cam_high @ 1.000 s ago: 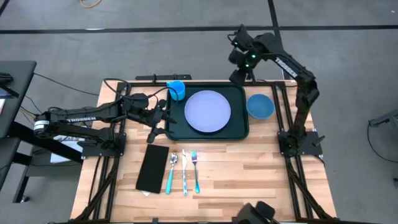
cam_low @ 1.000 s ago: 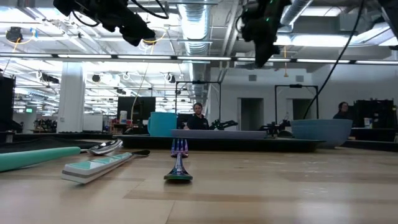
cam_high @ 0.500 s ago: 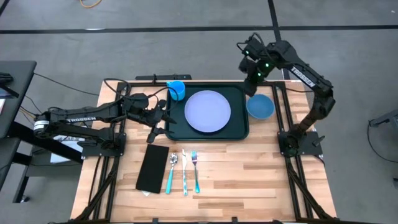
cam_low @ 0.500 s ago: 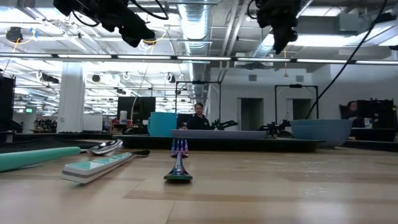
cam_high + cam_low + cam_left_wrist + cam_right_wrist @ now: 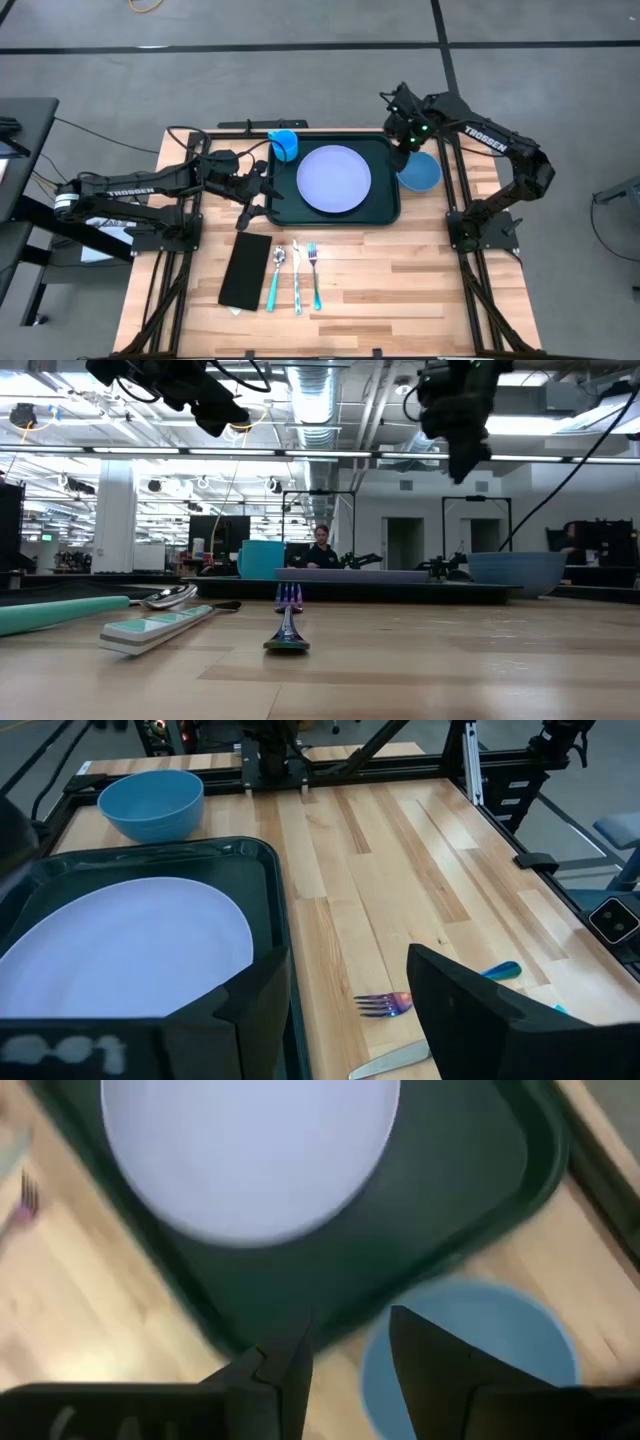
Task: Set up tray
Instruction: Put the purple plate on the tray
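Note:
The dark tray (image 5: 385, 205) lies at the table's far middle with a lavender plate (image 5: 334, 179) resting flat in it. A blue cup (image 5: 285, 144) stands at the tray's far left corner. A blue bowl (image 5: 422, 173) sits on the table just right of the tray. My right gripper (image 5: 405, 152) hangs open, pointing down, well above the bowl's left rim (image 5: 375, 1370) and the tray's right edge (image 5: 520, 1170). My left gripper (image 5: 255, 196) waits open in the air by the tray's left rim (image 5: 272, 890).
Near the front lie a black napkin (image 5: 246, 270), a teal-handled spoon (image 5: 275, 275), a knife (image 5: 297, 278) and a fork (image 5: 314, 272), side by side. In the low view people show in the room behind the table. Bare wood lies at the near right.
My right gripper has come from beyond the table's far edge toward the near and right edges and has sunk, ending above the bowl beside the tray. Nothing on the table has moved.

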Controlling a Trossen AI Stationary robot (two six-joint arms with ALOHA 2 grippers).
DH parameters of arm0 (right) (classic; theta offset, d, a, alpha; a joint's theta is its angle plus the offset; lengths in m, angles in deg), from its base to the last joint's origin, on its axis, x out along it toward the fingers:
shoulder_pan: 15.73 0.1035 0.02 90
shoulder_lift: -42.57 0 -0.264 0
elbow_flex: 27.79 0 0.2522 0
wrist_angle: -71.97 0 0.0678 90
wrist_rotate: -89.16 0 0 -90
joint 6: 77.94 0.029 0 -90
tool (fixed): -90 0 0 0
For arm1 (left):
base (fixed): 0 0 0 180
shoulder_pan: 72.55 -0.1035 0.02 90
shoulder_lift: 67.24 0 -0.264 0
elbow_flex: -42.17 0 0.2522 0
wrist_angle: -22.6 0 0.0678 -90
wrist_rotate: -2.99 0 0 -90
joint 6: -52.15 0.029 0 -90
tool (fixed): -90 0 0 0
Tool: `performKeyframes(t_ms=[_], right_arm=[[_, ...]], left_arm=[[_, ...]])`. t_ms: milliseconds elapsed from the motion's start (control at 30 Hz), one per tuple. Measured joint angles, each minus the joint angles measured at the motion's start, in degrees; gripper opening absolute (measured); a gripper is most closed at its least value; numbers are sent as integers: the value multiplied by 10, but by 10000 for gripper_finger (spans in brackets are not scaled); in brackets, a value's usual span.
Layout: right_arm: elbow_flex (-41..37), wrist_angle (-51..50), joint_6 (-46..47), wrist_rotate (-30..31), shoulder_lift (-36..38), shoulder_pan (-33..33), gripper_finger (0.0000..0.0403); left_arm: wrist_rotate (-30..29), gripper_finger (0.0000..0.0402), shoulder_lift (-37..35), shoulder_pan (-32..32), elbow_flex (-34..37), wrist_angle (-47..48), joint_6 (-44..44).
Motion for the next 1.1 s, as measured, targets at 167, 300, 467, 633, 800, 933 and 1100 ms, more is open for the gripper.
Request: performKeyframes(t_ms=[167,300,467,633,800,933,1100], right_arm=[[-4,96,15,0,-63,22,125],[24,130,-2,20,-142,29,125],[86,99,-20,99,-241,8,122],[139,76,9,104,-306,-24,87],[164,33,29,104,-340,-32,17],[166,-6,39,104,-347,-26,12],[166,-36,45,104,-348,-12,2]], left_arm=[[4,192,0,0,0,-6,-2],[17,192,0,0,0,-6,-2],[17,192,0,3,0,-6,-2],[17,192,0,14,0,-5,-1],[15,192,0,24,0,-5,1],[15,192,0,27,0,-4,2],[14,192,0,26,0,-4,2]])
